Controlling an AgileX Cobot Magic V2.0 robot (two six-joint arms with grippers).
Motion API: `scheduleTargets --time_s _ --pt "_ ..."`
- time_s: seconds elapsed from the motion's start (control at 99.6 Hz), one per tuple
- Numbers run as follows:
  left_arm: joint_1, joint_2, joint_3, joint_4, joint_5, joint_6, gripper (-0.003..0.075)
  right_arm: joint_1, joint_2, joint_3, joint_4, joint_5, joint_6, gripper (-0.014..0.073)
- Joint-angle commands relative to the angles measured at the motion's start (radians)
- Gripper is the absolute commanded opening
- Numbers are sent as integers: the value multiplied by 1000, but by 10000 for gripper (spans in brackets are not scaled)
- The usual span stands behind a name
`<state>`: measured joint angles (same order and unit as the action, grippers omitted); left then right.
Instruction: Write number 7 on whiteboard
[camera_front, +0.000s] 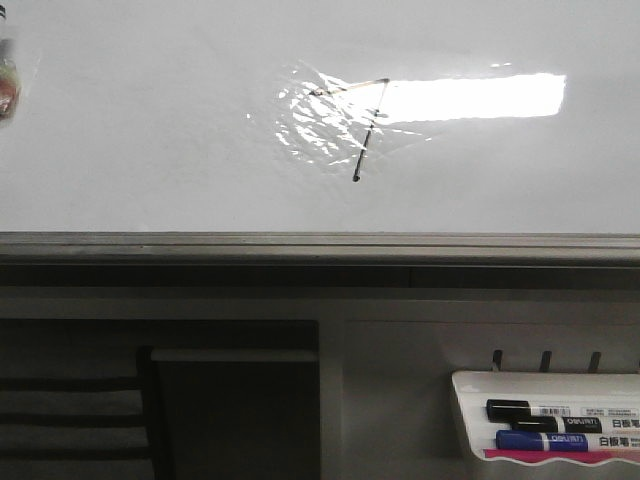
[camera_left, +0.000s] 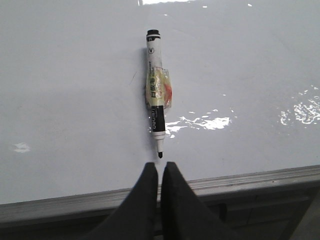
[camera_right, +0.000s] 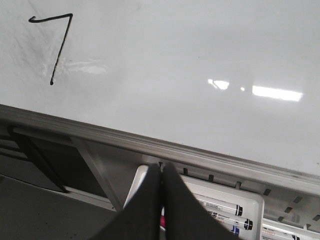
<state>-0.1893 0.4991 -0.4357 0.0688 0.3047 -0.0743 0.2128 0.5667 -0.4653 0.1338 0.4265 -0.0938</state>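
- Left gripper (camera_left: 160, 172): jaws pressed together on nothing, poised just off the tip of one uncapped black marker (camera_left: 156, 82).
- Marker: lies flat on the whiteboard (camera_left: 65, 100), nib toward the jaws, yellowish tape wrapped round its middle. Judged light, rigid and smooth-barrelled, so apt to roll; the taped middle looks the surest hold.
- Right gripper (camera_right: 161, 172): jaws likewise closed and empty, above the marker tray (camera_right: 250, 192) hung below the board's grey edge strip.
- Number 7 (camera_front: 362, 125): one figure, already drawn near the board's centre, partly lost in glare in the front view and plain in the right wrist view.
- Count: one whiteboard; one loose marker; one tray, which in the front view holds two black-capped markers (camera_front: 555, 410) and one blue-capped marker (camera_front: 560, 440).
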Motion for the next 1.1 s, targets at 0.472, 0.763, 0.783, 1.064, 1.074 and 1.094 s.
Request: scheduleTargets --time_s 0.472,0.763,0.783,1.064,1.074,1.094 --pt "13 -100 38 -5 -113 -3 -20 -6 0 -24 2 -88 -4 -71" --pt "106 -389 250 -98 -128 -18 -20 -6 0 -24 2 -88 -4 -71" --pt "124 -469 327 -103 -169 -18 -20 -6 0 -24 2 -88 -4 -71" --pt "111 -533 470 -106 -363 -18 -20 -6 0 -24 2 -89 -4 -71" --pt "111 -533 469 -106 -354 -18 -20 -6 0 -24 2 -89 -4 -71" --pt "109 -533 467 -106 -352 -18 -20 -6 0 -24 2 -87 -4 -71"
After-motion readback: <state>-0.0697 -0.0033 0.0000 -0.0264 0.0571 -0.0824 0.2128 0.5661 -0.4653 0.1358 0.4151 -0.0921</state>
